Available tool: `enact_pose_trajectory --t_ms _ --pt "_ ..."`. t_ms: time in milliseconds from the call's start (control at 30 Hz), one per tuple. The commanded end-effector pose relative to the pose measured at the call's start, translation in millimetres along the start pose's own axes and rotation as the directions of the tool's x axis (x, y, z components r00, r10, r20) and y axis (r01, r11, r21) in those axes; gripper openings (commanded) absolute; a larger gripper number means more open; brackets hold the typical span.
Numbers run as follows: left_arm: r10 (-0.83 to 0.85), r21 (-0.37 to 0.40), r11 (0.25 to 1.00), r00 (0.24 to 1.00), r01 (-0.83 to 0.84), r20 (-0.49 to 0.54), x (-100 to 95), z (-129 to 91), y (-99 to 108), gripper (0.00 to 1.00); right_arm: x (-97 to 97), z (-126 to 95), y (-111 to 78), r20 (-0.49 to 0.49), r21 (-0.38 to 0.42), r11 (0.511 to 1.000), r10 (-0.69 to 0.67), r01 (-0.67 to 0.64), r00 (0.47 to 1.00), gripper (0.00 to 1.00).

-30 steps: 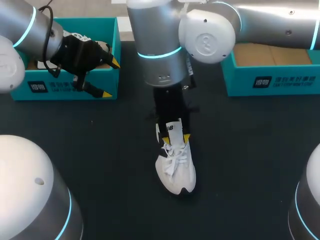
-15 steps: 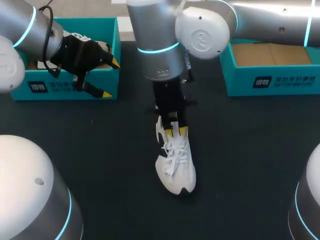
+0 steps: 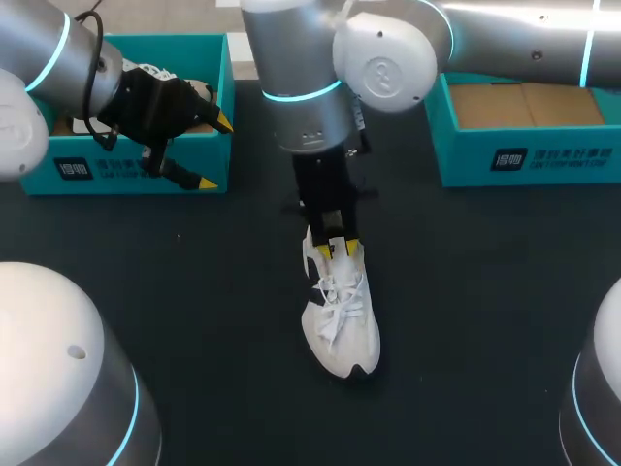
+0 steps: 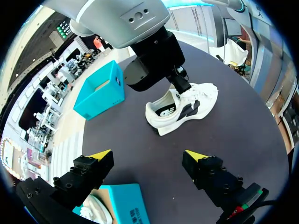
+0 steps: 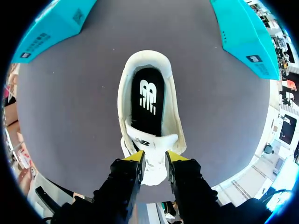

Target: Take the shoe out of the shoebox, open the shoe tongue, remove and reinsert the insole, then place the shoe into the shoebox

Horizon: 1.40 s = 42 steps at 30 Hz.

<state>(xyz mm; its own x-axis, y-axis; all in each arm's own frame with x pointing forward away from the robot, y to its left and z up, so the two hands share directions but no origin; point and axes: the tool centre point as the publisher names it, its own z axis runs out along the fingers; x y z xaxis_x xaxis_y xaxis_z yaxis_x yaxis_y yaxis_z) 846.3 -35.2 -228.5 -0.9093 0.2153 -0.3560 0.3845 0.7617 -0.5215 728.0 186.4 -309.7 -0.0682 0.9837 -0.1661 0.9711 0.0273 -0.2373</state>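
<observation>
**A:** So we're pinching the tongue with our right gripper, jaws narrow and closed on it. The white shoe is sitting upright on the dark table, between the left shoebox and the right shoebox, well apart from both.

**B:** Yeah, but nothing's pinning the shoe down, so we're guessing a pull could end up dragging or tipping the whole thing. The laces are looking snug too, so the tongue might slip free.

**A:** Our left gripper is hanging wide open over the left shoebox's near wall, holding nothing. The table's looking matte, so we're maybe getting some grip.
</observation>
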Motion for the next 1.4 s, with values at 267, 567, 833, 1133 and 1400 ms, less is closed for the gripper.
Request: enact_pose_trajectory --t_ms 267,567,833,1133,1400 --pt "0.0 -0.002 1.0 1.0 0.0 0.0 0.9 -0.7 -0.3 1.0 -3.7 16.8 16.6 -0.03 0.025 0.999 -0.032 0.033 0.999 0.37" --pt "0.0 -0.002 1.0 1.0 0.0 0.0 0.9 -0.7 -0.3 1.0 -13.8 -12.0 14.2 0.103 -0.127 0.96 -0.237 0.249 0.966 0.42" --pt "0.0 -0.002 1.0 1.0 0.0 0.0 0.9 -0.7 -0.3 1.0 9.1 -26.1 17.2 0.488 -0.068 0.656 -0.636 0.752 0.598 1.0" --pt "0.0 -0.002 1.0 1.0 0.0 0.0 0.9 -0.7 -0.3 1.0 9.1 -26.1 17.2 0.488 -0.068 0.656 -0.636 0.752 0.598 1.0" --pt "0.0 -0.002 1.0 1.0 0.0 0.0 0.9 -0.7 -0.3 1.0 -2.9 -17.4 43.5 0.545 -0.283 0.452 -0.65 0.846 0.529 1.0"
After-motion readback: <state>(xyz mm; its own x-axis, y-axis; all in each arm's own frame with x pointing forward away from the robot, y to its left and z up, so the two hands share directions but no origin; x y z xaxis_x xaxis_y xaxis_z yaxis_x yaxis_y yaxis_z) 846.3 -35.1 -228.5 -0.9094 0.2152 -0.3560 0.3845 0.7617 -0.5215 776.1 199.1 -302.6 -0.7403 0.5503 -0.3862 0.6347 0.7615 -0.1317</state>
